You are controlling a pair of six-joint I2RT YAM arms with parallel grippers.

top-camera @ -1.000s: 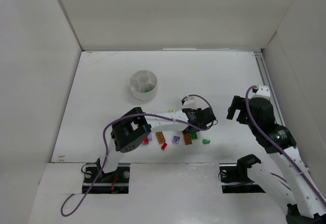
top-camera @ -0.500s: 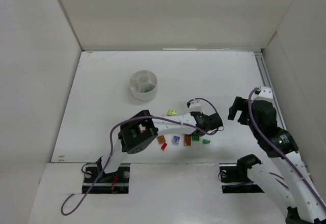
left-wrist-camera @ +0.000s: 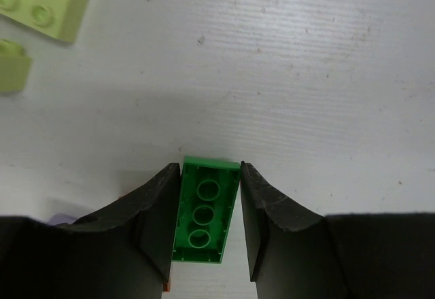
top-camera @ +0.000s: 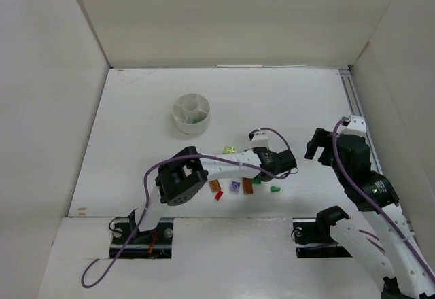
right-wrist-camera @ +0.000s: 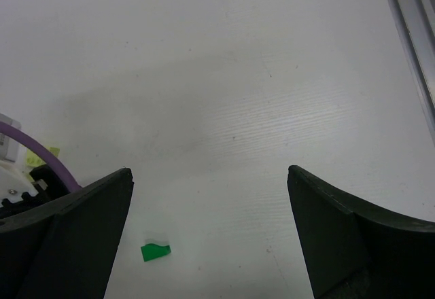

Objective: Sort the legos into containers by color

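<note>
In the left wrist view my left gripper (left-wrist-camera: 209, 171) is shut on a green lego (left-wrist-camera: 205, 210); the brick lies lengthwise between the fingers, hollow underside towards the camera. Two pale yellow legos (left-wrist-camera: 42, 3) (left-wrist-camera: 12, 66) lie further ahead on the left. From above, the left gripper (top-camera: 266, 171) hangs over the row of legos: orange-brown (top-camera: 248, 186), lavender (top-camera: 234, 187), red (top-camera: 219, 195), and a small green one (top-camera: 275, 189). The white tub of containers (top-camera: 191, 113) stands at the back left, a green piece in one wedge. My right gripper (right-wrist-camera: 210, 171) is open, holding nothing, high over bare table to the right of the small green lego (right-wrist-camera: 155, 251).
White walls close in the table on the left, back and right. A metal rail (top-camera: 353, 102) runs along the right edge. The left arm's purple cable (top-camera: 204, 162) loops over the row of bricks. Both arm bases sit at the near edge.
The left gripper stayed almost in place and its fingers closed on the green lego. The right arm shifted slightly and stayed open.
</note>
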